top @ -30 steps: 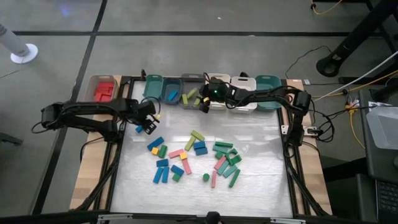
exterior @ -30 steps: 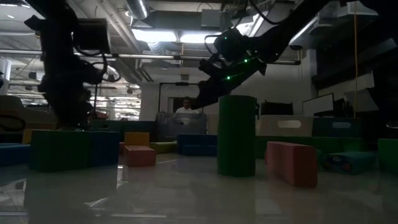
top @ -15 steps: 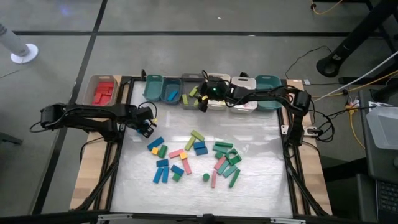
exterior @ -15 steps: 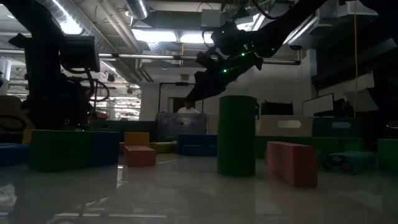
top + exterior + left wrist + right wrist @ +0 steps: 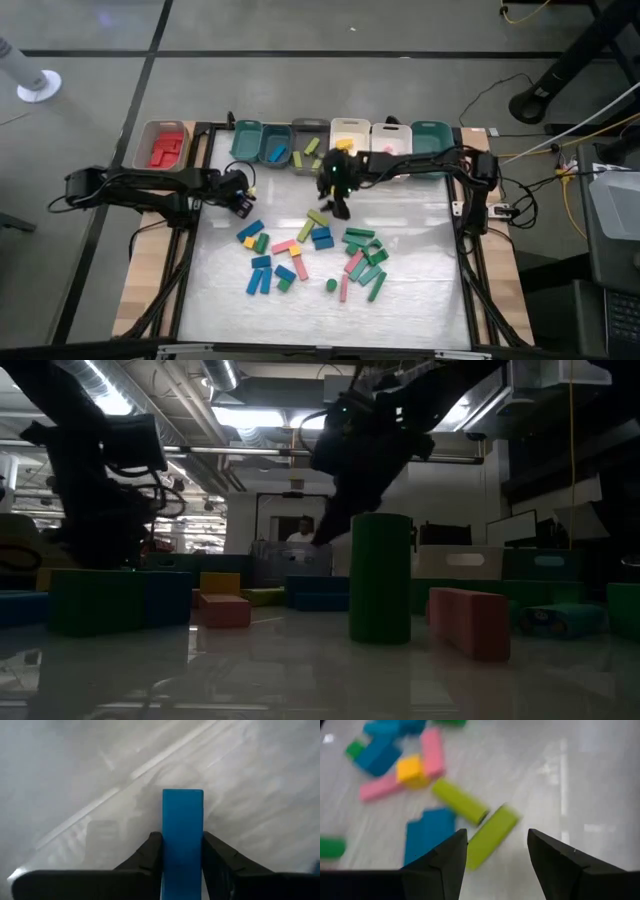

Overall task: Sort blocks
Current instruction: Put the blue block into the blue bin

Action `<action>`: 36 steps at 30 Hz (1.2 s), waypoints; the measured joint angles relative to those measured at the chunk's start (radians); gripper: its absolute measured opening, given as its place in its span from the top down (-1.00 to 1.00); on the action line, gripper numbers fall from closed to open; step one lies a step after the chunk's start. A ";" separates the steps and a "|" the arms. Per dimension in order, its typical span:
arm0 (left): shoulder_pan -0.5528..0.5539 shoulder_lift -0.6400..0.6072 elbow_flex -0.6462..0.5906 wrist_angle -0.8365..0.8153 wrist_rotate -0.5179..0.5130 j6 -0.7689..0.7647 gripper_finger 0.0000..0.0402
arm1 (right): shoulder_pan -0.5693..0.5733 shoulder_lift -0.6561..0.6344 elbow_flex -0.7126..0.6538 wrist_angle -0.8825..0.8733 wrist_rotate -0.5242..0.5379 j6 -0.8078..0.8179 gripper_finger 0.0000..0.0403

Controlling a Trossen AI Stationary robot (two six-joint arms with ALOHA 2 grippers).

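Note:
Many small blocks (image 5: 318,250) in blue, green, pink, lime and yellow lie in a loose pile on the white mat. At the mat's left side my left gripper (image 5: 240,205) points steeply down, shut on a blue bar (image 5: 182,810). My right gripper (image 5: 340,207) hovers open above the far side of the pile. Its fingers stand over two lime bars (image 5: 490,835) that lie on the mat beside a blue block (image 5: 430,837); it touches nothing. My left gripper pinches the blue bar's two long sides (image 5: 166,842) between its two fingers (image 5: 152,852), coming from above and pointing steeply down. The bar runs on past the fingertips and appears to lie flat on the mat.
A row of bins stands along the mat's far edge: a tan one with red blocks (image 5: 165,147), teal ones (image 5: 246,138), a grey one with lime blocks (image 5: 308,148), white ones (image 5: 350,135). Bare mat lies near the front edge (image 5: 320,315). A person shows in the room behind (image 5: 298,532).
My right gripper has swung from over the grey and white bins toward the table's near edge and now hangs over the pile's lime bars. My left gripper has sunk onto the blue bar at the mat's left side.

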 joint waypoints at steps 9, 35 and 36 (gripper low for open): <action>0.000 0.000 0.011 0.523 0.073 0.129 0.58 | 0.101 0.000 0.000 -0.083 0.001 -0.062 -0.04; 0.281 0.082 0.013 0.964 -0.144 0.555 0.33 | 0.222 0.067 -0.002 -0.055 0.212 -0.062 -0.04; 0.283 0.091 0.014 0.970 -0.140 0.553 0.30 | 0.222 0.072 -0.001 -0.046 0.211 -0.062 -0.04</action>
